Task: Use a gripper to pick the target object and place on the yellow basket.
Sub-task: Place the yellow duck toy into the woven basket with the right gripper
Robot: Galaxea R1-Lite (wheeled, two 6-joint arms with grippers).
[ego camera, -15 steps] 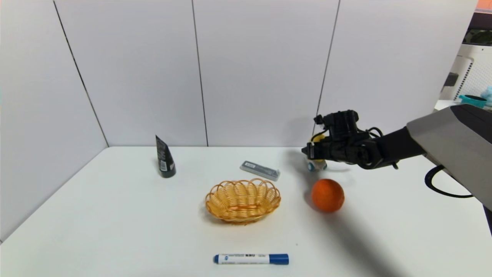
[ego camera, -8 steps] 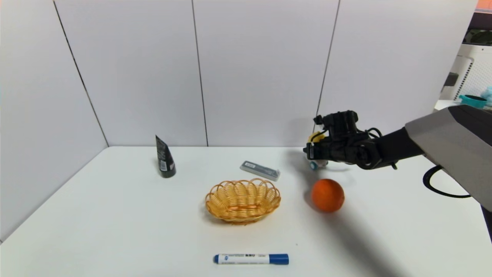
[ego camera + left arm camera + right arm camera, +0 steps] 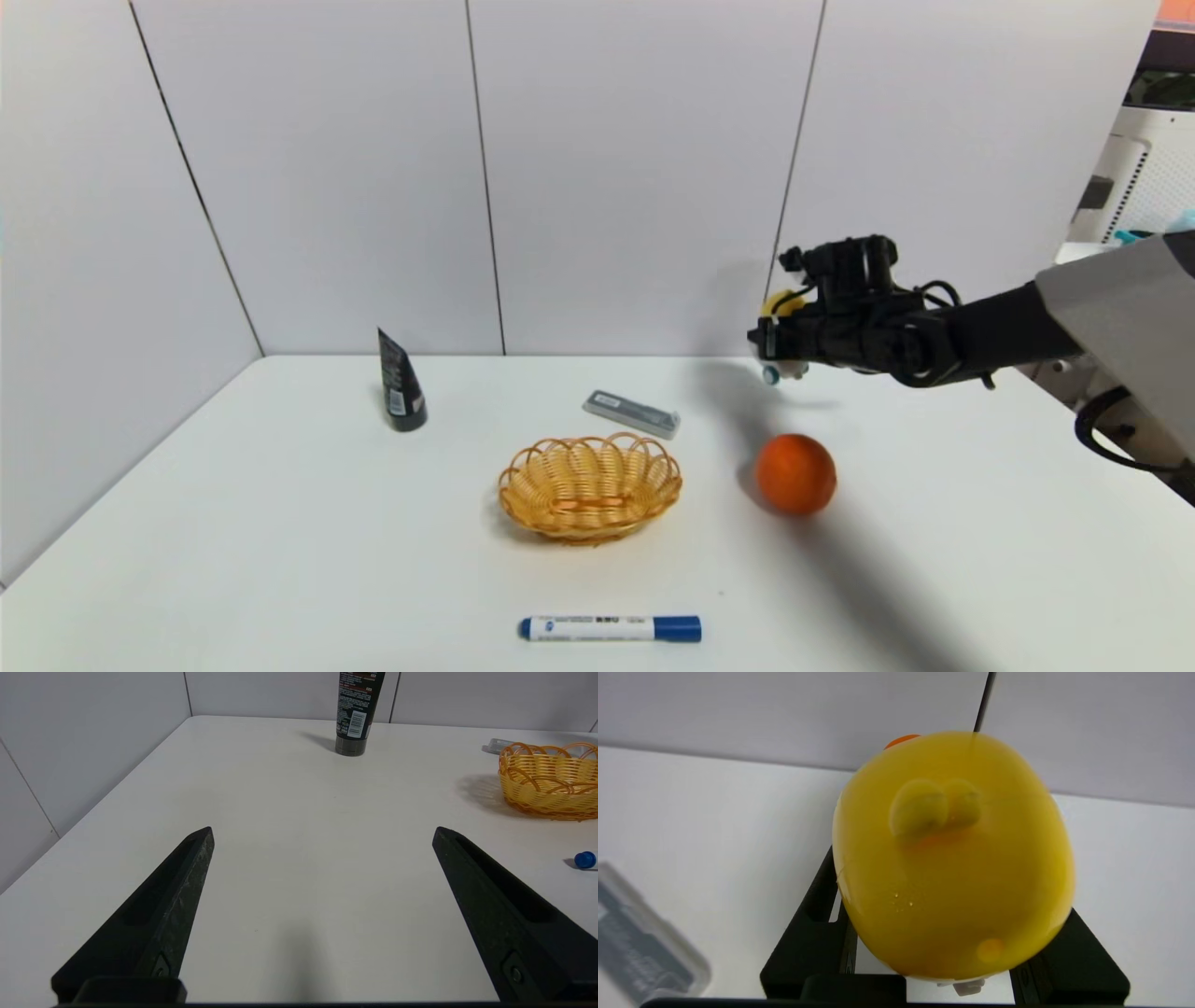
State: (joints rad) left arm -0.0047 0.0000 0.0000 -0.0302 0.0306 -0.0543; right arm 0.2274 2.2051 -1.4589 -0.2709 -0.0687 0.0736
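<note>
The right arm (image 3: pixel 1111 308) reaches in over the worktop's right edge; its gripper (image 3: pixel 767 338) hangs near the back edge, jaws closed in a grip. The left gripper (image 3: pixel 322 835) waits parked over the worktop, jaws wide apart.

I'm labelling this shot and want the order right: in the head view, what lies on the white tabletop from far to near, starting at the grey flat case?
Grey flat case → yellow wicker basket → blue-capped marker. The orange fruit overlaps the basket in depth, so I leave it out.
</note>
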